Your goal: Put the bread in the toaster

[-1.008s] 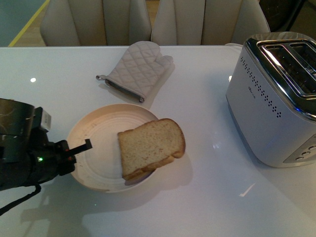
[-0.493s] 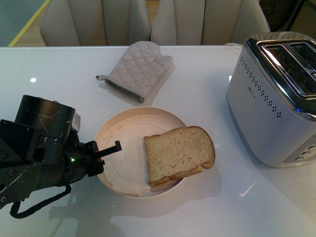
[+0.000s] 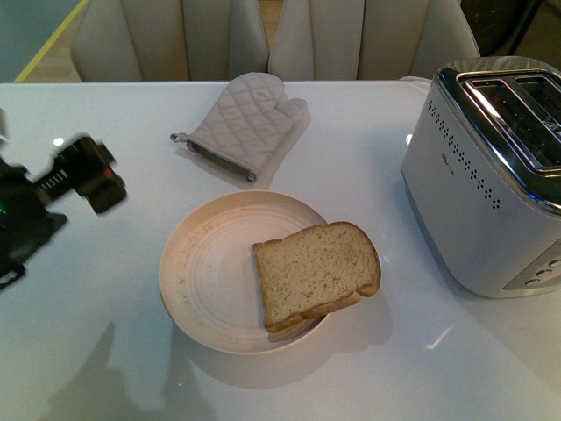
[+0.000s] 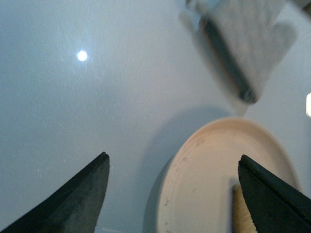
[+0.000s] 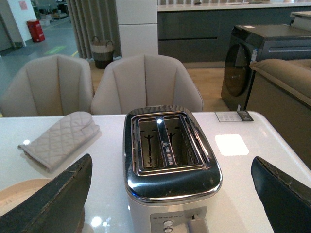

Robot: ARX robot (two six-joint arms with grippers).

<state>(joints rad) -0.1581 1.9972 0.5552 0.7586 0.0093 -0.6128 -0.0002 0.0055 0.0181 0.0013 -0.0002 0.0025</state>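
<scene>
Withdrawn from the plate point(image 3: 180, 272) rim, our left gripper point(image 4: 173, 158) now hangs clear of it, fingers point(image 4: 77, 194) wide apart and empty. We judge the bread point(image 3: 317, 274) ungrasped: it lies on the plate, near the toaster point(image 3: 478, 184). Our right gripper point(image 5: 171, 158) is likewise spread, holding nothing.

Tan bread slice point(image 3: 317, 274) flat on plate, silver toaster point(image 3: 487, 175) right, slots empty

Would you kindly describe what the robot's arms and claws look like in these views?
The left arm is black and blurred, with a red patch and a pale ribbed marking. The left claw has two dark wedge-shaped fingers tapering to points; the right claw has similar dark fingers, slightly scuffed.
</scene>
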